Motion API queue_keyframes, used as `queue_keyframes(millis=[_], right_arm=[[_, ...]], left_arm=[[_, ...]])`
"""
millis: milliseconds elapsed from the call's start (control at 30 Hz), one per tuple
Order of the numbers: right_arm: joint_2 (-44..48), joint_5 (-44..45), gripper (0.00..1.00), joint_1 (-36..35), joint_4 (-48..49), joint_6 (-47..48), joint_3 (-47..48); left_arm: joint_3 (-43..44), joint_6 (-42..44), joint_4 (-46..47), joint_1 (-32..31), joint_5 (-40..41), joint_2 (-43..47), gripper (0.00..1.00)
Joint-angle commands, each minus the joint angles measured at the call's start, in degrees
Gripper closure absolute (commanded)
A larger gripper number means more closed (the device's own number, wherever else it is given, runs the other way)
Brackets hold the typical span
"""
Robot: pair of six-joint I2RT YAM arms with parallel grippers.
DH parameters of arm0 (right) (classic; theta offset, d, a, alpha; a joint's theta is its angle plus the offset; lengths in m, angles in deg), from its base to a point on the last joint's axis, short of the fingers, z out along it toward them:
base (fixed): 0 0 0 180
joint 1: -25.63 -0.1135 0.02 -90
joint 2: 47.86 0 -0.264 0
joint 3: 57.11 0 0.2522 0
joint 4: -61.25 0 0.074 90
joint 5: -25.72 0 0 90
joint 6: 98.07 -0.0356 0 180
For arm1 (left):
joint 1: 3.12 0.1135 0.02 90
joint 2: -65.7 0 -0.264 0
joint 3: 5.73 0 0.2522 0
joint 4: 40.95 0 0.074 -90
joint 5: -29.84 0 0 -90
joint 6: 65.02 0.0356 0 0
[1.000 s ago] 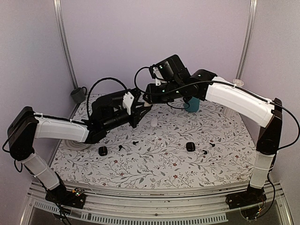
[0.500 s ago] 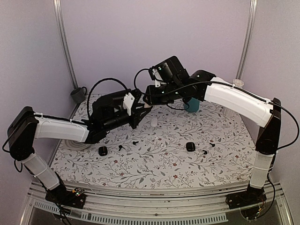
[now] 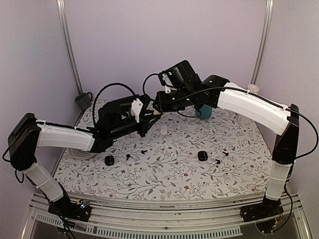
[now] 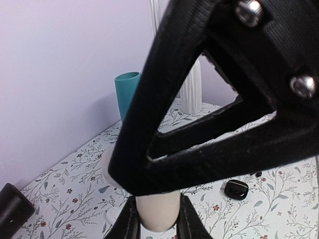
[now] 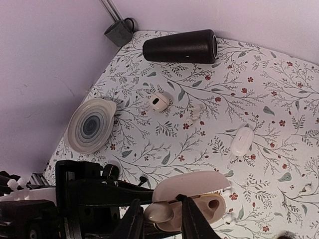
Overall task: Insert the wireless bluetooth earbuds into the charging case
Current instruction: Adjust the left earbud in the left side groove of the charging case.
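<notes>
The bud (image 5: 159, 213) was tiny, cream and shiny. I think it was very light, hard and slippery, so it could pop out of a tight pinch. The best place to hold it looked like its round head, with the stem free to go down into a hole. The right jaws were nearly shut and looked to pinch the bud, right at the open case (image 5: 207, 205). The case looked smooth and hard too, and its lid (image 5: 192, 183) stood up on a hinge that might flop. The left jaws were closed tight on the case, holding it up in the air over the far side of the desk (image 5: 259, 89). Down on the desk lay a white case (image 5: 242, 141) and, well apart from it, a black tube (image 5: 179, 46). I could read no name or words on anything.
</notes>
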Motion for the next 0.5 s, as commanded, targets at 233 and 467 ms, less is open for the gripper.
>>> queue_keyframes(millis=[233,467], right_arm=[[2.63,1.02,0.78,0.04,-1.20,0.07,-2.26],[3.66,1.19,0.78,0.04,-0.55,0.24,-3.51]], left_arm=[[0.64,-1.22,4.95,0.67,-0.51,0.60,1.00],[0.62,-1.66,5.40,0.87,-1.40,0.86,1.00]])
